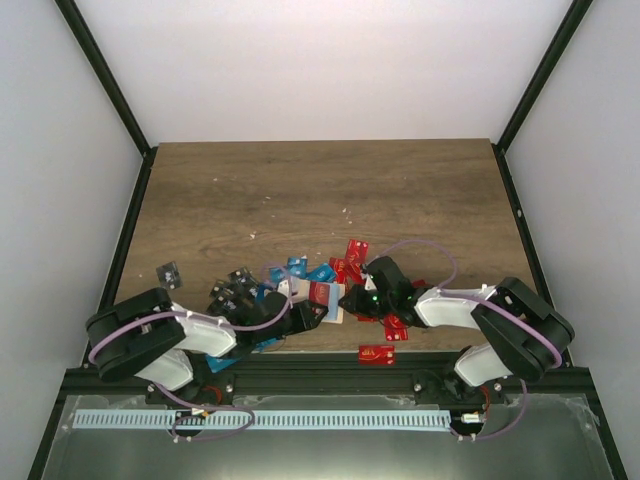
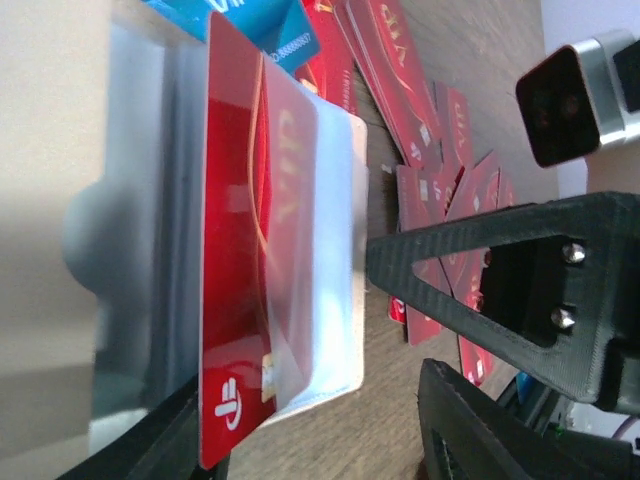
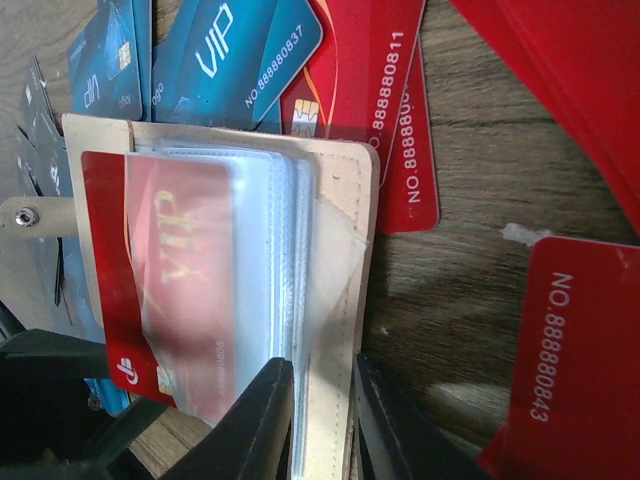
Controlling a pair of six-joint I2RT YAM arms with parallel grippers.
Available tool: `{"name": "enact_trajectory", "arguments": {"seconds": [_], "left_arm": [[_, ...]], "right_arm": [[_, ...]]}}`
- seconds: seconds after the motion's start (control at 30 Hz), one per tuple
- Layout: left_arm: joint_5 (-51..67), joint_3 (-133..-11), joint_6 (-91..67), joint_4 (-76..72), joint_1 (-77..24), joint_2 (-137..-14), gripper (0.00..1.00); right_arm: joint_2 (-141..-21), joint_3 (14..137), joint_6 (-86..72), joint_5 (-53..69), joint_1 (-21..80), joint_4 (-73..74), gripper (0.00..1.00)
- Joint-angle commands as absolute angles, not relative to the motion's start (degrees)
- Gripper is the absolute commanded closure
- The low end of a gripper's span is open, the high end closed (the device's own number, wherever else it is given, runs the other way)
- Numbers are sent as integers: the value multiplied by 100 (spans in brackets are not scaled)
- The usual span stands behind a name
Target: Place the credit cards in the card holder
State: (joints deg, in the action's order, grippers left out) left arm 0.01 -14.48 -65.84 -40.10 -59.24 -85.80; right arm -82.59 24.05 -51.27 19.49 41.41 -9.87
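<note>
right fingers (image 3: 322, 410) part open at the card holder (image 3: 345, 250), left fingers (image 2: 320, 445) apart around its red card (image 3: 105, 260) — credit cards (image 3: 400, 120) close by

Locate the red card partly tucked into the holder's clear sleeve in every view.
Top external: red card at centre, between the two arms.
Left wrist: red card on edge, centre-left.
Right wrist: red card left of centre.
Shared landmark: the beige card holder holding it.
</note>
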Motion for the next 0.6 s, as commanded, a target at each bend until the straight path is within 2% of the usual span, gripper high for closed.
{"name": "enact_trajectory", "arguments": {"seconds": [0.0, 0.3, 0.57], "left_arm": [[-137, -1773, -6255, -2734, -6012, -8227, 41], [-60, -2410, -5731, -1031, -6051, -7653, 1], [-93, -2845, -5190, -9, -6041, -7396, 0]], "right_arm": [[-8491, 2289, -5066, 1679, 4253, 176, 80], [-8409, 2488, -4942, 1589, 4252, 359, 80], [-8217, 2631, -4817, 1571, 4253, 477, 80]]}}
